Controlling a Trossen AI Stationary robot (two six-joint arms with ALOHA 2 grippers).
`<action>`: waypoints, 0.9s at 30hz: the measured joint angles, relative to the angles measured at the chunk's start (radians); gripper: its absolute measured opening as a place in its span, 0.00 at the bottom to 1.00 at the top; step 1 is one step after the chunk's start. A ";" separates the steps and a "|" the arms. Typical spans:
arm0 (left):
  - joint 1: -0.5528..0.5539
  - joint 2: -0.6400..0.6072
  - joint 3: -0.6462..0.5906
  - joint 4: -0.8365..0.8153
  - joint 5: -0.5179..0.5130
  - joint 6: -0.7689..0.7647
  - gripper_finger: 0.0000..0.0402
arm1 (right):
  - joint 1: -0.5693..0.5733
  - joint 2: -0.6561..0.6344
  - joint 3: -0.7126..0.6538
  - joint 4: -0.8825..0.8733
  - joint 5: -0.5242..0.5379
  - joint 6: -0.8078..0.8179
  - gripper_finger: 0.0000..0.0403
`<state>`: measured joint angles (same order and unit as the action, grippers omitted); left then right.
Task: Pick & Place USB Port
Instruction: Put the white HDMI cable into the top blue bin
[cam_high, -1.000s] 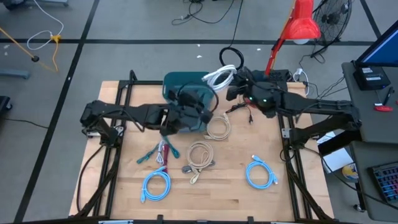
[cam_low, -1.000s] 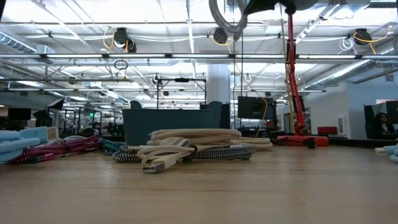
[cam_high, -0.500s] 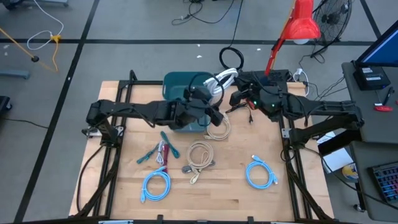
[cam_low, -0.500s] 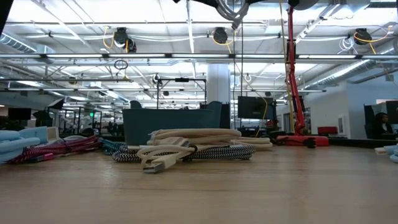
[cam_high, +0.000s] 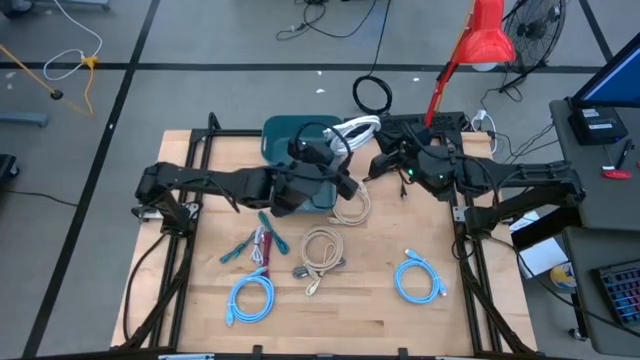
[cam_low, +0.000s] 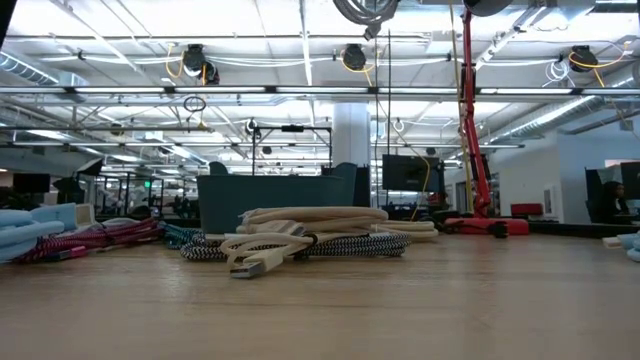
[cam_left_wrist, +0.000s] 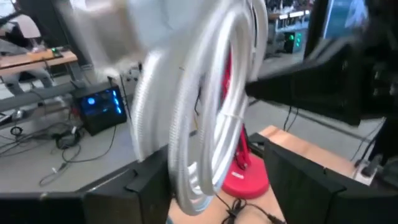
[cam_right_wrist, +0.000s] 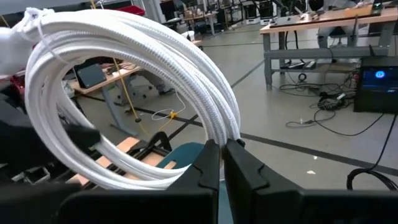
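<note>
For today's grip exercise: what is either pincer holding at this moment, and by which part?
The right pincer is shut on the white coiled cable, pinching the bundled strands at one side of the coil. The left pincer is open around the coil, gripping nothing.

Bright overhead ceiling lights (cam_low: 300, 25); motion-blurred white cable (cam_left_wrist: 205, 112) close up.

A coil of white cable (cam_left_wrist: 205, 112) hangs upright, close to the camera, filling the middle of the picture. The left end effector (cam_left_wrist: 214, 186) sits below it, its two dark fingers (cam_left_wrist: 152, 183) spread apart on either side of the coil's lower edge. Behind the coil stand a red lamp base (cam_left_wrist: 245, 177) and a wooden desk (cam_left_wrist: 323, 158) edge.
</note>
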<state>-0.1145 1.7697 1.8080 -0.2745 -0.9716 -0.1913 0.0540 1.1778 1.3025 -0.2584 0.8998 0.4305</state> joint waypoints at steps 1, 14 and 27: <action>0.000 -0.005 0.000 -0.002 -0.003 0.000 0.53 | 0.005 0.000 0.000 0.000 0.013 -0.004 0.00; 0.034 -0.211 -0.001 -0.294 0.083 -0.228 0.09 | 0.052 -0.042 0.001 0.019 -0.214 -0.104 0.16; 0.490 -0.329 0.001 -0.793 1.114 -0.540 0.09 | 0.185 -0.075 0.001 -0.024 -0.301 -0.076 0.38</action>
<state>0.3757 1.4409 1.8088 -1.0674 0.1427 -0.7310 0.2385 1.1029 1.3033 -0.2825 0.5987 0.3550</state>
